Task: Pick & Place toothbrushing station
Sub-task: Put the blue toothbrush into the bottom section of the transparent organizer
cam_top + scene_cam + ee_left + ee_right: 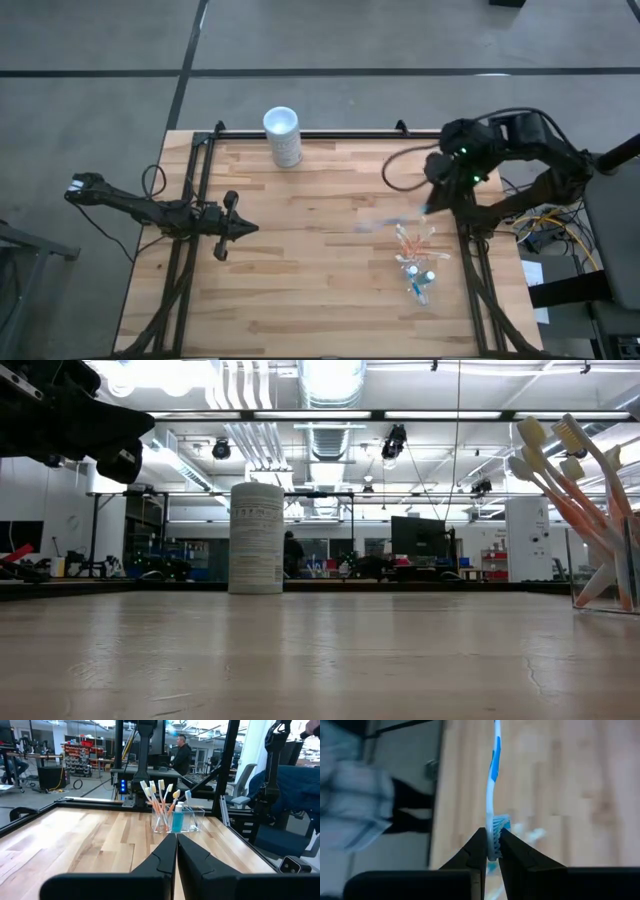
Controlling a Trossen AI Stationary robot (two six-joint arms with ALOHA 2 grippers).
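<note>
Blue-and-white item in grip: right gripper [492, 851] is clamped on the bristle head of a blue-and-white toothbrush [493, 765], handle pointing away from the fingers.
Right gripper position: raised over the table's right side, just beside the station as the high view shows it.
Station: clear cup [177, 820] stands on the wooden table [300, 260] near its right edge, already holding several orange-and-white toothbrushes [157, 802].
Left gripper: closed and empty [222, 227], parked at the table's left, well apart from the cup.
Other item: white canister [283, 136] at the far edge, uninvolved.
Step judged: delivering this brush into the cup.
Recommendation: bring the handle tip over a free gap, lower it upright, avoid nudging the light cup or standing brushes, and release only once seated.
</note>
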